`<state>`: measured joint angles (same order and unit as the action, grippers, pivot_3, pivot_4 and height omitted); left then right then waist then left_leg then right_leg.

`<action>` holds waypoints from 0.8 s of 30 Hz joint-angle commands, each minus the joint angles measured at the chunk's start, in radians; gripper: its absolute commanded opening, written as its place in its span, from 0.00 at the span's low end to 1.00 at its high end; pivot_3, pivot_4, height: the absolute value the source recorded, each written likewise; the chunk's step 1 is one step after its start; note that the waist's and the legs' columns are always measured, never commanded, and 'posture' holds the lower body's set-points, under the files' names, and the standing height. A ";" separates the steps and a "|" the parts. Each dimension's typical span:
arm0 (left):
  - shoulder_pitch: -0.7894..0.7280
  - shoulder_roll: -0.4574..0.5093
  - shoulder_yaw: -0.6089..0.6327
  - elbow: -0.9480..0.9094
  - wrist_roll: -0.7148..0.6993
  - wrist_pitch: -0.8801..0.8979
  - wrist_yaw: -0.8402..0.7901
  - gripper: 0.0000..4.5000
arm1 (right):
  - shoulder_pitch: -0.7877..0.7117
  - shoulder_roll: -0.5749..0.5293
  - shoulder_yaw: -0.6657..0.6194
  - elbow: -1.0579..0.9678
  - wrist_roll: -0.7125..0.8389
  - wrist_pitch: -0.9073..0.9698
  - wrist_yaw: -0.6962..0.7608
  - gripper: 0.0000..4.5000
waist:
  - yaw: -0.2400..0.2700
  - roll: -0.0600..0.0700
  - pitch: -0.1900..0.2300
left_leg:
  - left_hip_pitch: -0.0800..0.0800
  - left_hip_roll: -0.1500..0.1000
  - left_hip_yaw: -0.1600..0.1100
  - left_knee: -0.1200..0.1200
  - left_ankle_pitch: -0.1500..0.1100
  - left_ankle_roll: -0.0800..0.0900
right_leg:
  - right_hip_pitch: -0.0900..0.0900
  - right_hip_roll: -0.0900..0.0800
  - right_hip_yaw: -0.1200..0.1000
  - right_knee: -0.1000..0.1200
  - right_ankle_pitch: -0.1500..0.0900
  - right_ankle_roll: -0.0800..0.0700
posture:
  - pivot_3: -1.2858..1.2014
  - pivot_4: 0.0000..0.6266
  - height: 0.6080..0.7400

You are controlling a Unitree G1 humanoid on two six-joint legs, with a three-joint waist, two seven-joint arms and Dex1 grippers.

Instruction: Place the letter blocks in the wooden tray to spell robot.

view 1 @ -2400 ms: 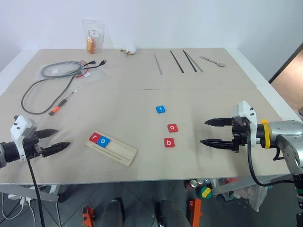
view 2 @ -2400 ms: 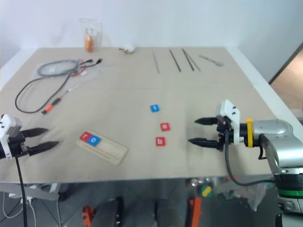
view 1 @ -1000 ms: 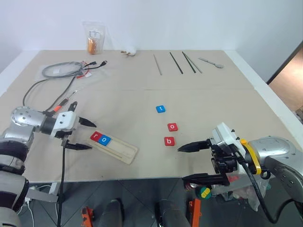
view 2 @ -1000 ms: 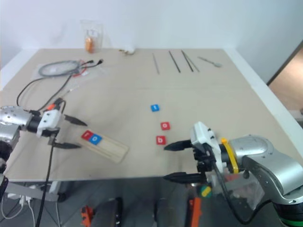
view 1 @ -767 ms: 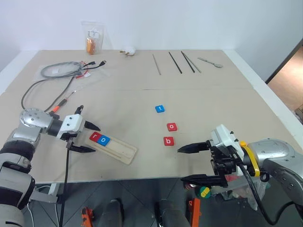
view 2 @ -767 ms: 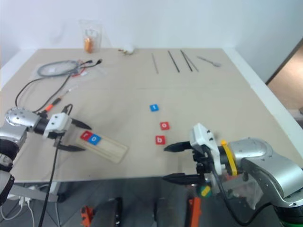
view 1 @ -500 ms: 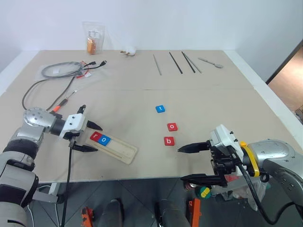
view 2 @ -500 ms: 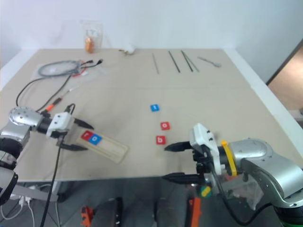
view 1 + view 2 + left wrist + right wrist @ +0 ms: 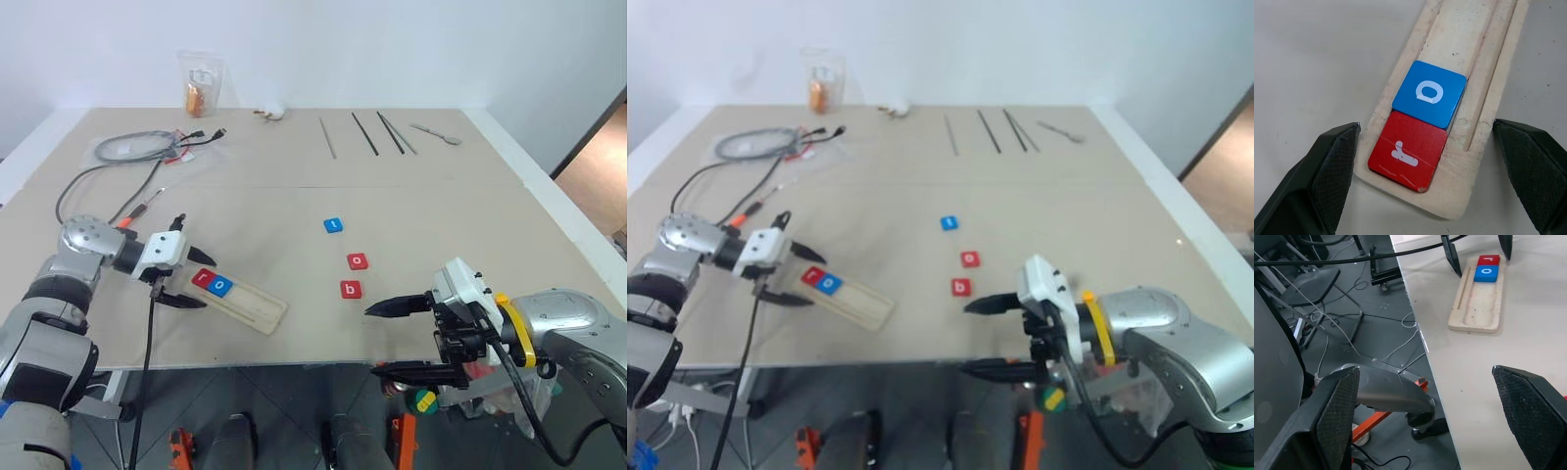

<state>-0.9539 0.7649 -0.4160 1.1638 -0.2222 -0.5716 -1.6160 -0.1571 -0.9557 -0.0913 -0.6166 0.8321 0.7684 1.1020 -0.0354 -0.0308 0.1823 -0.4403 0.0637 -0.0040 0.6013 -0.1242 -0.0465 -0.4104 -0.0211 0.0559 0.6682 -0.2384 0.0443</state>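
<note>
The wooden tray (image 9: pixel 248 305) lies slanted near the table's front left. At its left end sit a red r block (image 9: pixel 203 278) and a blue o block (image 9: pixel 219 287), side by side. Three letter blocks lie loose mid-table: a blue t (image 9: pixel 333 225), a red o (image 9: pixel 358 261) and a red b (image 9: pixel 350 289). My left gripper (image 9: pixel 208 283) is open, and its fingers (image 9: pixel 1327 166) straddle the tray's end (image 9: pixel 1488 58) around the r block (image 9: pixel 1409 149). My right gripper (image 9: pixel 372 341) is open and empty at the front edge, right of the b block.
A grey cable (image 9: pixel 98 171) and an orange-handled tool (image 9: pixel 132 217) lie at the back left. A clear bag (image 9: pixel 199 83), thin rods (image 9: pixel 367 132) and a spoon (image 9: pixel 436 132) line the far edge. Below the table edge are floor cables and a chair (image 9: pixel 1327 284).
My left gripper has moved right towards the tray, and its open fingers now stand on either side of the tray's left end. The right gripper has moved left and towards the front edge.
</note>
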 commanded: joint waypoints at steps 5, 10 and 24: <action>-0.066 -0.003 0.006 0.035 0.001 0.112 0.002 1.00 | -0.022 -0.027 -0.069 -0.049 0.089 0.030 -0.020 0.99 | 0.000 0.000 0.000 | -0.001 0.000 0.000 0.000 0.000 0.000 | 0.000 -0.001 -0.002 -0.001 0.000 0.000 | 0.52 0.24 1.00; -0.092 -0.014 0.007 0.051 0.014 0.133 0.002 1.00 | -0.003 -0.040 -0.074 -0.071 0.097 0.032 -0.025 0.99 | 0.002 0.000 0.000 | -0.004 0.000 0.000 0.001 0.001 0.002 | -0.001 -0.001 -0.002 -0.002 -0.002 0.004 | 0.52 0.24 1.00; -0.072 -0.022 -0.040 0.039 0.008 0.156 0.002 0.71 | -0.001 -0.054 -0.105 -0.096 0.155 0.051 -0.072 1.00 | 0.006 0.000 0.000 | -0.016 0.000 -0.002 0.001 0.000 0.002 | -0.010 0.002 -0.001 -0.001 -0.005 0.007 | 0.52 0.24 1.00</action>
<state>-1.0270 0.7308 -0.4386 1.2069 -0.2102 -0.4268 -1.6111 -0.1549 -0.9963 -0.1632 -0.6753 0.9610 0.8225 1.0359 -0.0296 -0.0311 0.1824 -0.4565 0.0639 -0.0058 0.6028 -0.1238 -0.0443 -0.4203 -0.0191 0.0550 0.6670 -0.2433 0.0511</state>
